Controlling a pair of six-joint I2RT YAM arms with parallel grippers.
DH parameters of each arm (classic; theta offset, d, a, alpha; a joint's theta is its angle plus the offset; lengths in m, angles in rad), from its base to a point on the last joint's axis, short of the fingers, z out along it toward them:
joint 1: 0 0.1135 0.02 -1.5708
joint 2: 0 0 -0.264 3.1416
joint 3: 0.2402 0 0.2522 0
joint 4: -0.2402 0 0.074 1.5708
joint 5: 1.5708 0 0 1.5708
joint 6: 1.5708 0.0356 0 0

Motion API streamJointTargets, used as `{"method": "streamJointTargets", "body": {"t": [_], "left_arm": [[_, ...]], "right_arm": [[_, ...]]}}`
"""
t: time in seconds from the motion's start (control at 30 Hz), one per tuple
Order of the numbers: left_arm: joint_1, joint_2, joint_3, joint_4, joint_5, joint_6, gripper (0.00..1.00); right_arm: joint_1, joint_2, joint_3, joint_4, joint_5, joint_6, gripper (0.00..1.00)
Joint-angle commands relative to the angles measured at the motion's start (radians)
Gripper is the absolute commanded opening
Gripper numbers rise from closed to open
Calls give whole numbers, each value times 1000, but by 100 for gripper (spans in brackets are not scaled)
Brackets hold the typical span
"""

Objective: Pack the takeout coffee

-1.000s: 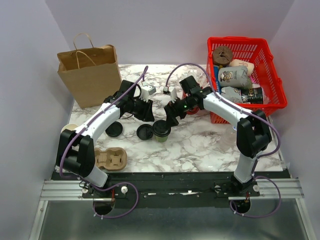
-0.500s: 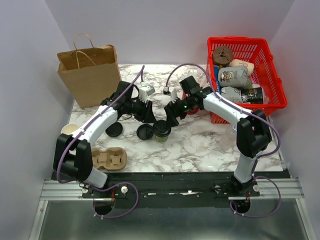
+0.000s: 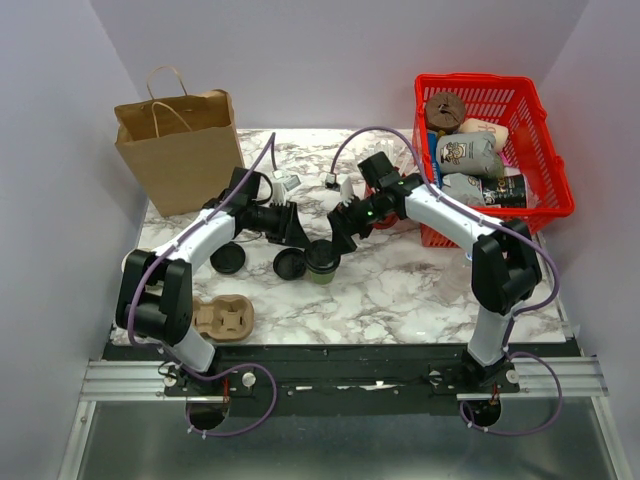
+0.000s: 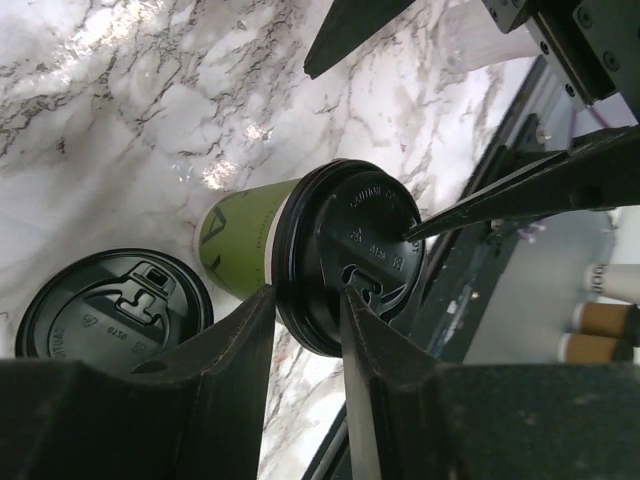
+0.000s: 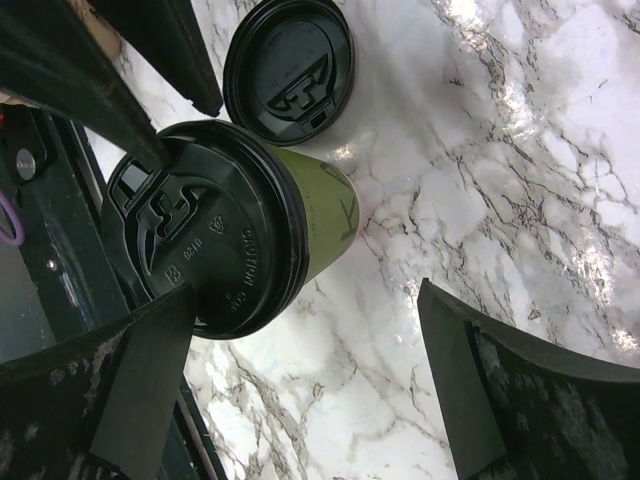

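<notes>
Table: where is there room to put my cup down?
The biggest bare patch of marble table is at the front right, between the coffee cup, the red basket and the right arm's base. The middle is crowded: the left gripper, the right gripper, the coffee cup and two loose lids. The cup carrier sits front left.

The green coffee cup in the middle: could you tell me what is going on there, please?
Both arms meet over the takeout coffee, standing lidded on the table. The left gripper straddles the lid's rim, jaws parted; a grip is unclear. The right gripper hangs around the cup, jaws wide open. A spare lid lies beside it; the paper bag stands behind.
</notes>
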Motion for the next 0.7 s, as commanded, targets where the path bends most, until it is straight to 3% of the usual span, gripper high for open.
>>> {"method": "streamJointTargets", "body": {"t": [0.0, 0.27, 0.67], "left_arm": [[42, 51, -36, 71, 74, -54, 38], [45, 66, -109, 171, 126, -124, 34], [59, 91, -200, 232, 153, -102, 32]], "right_arm": [[7, 33, 5, -20, 11, -14, 99], [7, 45, -15, -8, -17, -17, 99], [7, 43, -56, 50, -24, -31, 98]]}}
